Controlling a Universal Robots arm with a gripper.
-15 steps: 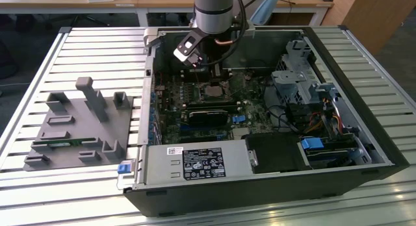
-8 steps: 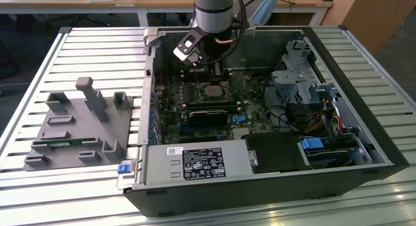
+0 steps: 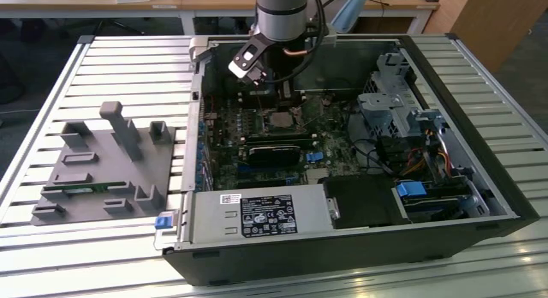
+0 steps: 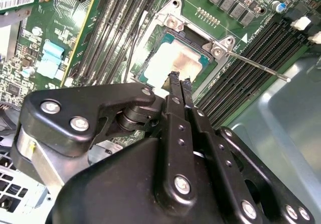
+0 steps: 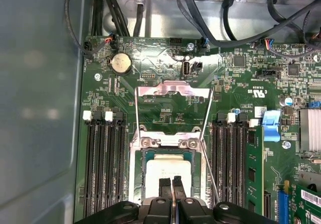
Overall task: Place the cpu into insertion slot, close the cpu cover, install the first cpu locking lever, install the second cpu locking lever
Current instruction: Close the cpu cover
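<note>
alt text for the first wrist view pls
The shut hand is poised over the cpu, which lies in its slot on a green board. The cover is tilted open past it, with black memory slots on both sides.

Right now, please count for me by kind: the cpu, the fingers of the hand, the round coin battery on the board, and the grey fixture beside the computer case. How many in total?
cpu: 1
fingers of the hand: 2
coin battery: 1
grey fixture: 1
Total: 5
</note>
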